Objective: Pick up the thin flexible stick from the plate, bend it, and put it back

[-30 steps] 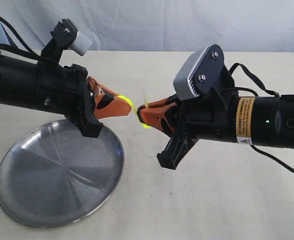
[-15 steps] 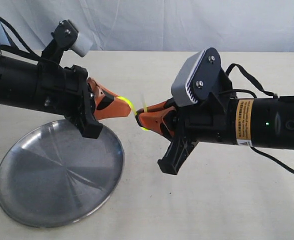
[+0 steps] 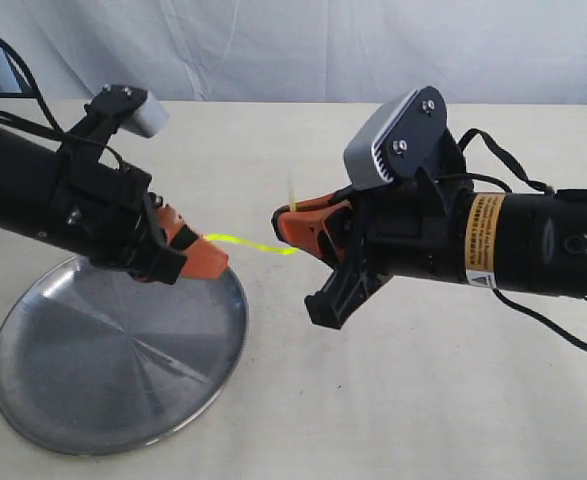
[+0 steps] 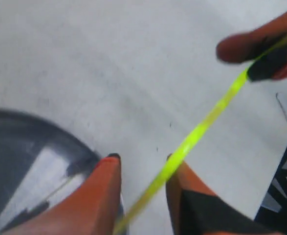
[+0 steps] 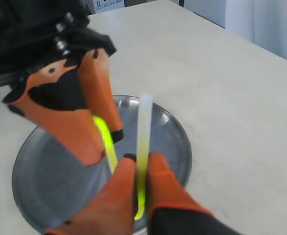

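The thin flexible stick [image 3: 253, 245] hangs in the air between my two grippers, yellow-green and kinked, with one whitish end pointing up. My right gripper [image 3: 278, 222] is shut on it at the kink [image 5: 142, 196]. The other leg [image 4: 207, 122] runs to my left gripper [image 3: 218, 262], whose jaws stand apart. There it passes between the fingers and lies against one finger [image 4: 175, 169] without being pinched. The shiny silver plate [image 3: 93, 400] lies on the table below the left gripper, with nothing on it. The left gripper hangs over the plate's far right rim [image 5: 175, 125].
The beige table [image 3: 423, 400] stretches out to the right and front of the plate. A white cloth backdrop [image 3: 323, 50] closes off the far edge. The two black arms reach in from left and right above the table.
My left gripper has pulled back left and downward over the plate's rim, and its jaws have parted. The stick, bunched between close fingertips before, now spans the gap. My right gripper barely moved.
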You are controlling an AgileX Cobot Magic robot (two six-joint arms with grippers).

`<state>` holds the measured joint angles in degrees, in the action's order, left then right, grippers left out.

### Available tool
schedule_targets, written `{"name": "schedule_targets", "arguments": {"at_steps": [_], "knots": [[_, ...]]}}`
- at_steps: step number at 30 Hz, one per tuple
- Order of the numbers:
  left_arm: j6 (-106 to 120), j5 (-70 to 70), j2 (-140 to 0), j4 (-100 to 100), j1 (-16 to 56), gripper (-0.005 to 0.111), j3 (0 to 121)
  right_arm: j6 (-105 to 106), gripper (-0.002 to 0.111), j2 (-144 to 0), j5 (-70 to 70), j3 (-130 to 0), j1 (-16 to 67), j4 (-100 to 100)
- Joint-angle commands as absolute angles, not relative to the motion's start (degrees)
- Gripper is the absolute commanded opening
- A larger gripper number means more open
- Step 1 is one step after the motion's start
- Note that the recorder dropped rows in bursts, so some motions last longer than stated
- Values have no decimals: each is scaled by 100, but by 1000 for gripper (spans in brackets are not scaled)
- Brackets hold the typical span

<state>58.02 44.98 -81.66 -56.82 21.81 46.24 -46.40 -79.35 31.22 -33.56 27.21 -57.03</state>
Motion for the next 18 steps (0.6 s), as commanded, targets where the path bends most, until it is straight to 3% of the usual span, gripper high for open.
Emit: {"name": "schedule_targets", "arguments": {"at_steps": [1, 10, 13, 18], "knots": [[4095, 4805, -8114, -4377, 2153, 45, 4679, -4412, -1, -8113, 2904, -3384, 2746, -4939], [2002, 4972, -7182, -2611, 2153, 46, 4679, -5417, -1, -9384, 3112, -4365, 2746, -4720], [1766, 4961, -6559, -2370, 2153, 32, 4679, -6136, -1, -9968, 3656, -4742, 2746, -5249], [1739, 4889, -5488, -2278, 2153, 0, 4679, -7162, -1, -10800, 3870, -5389, 3035, -5948]]}}
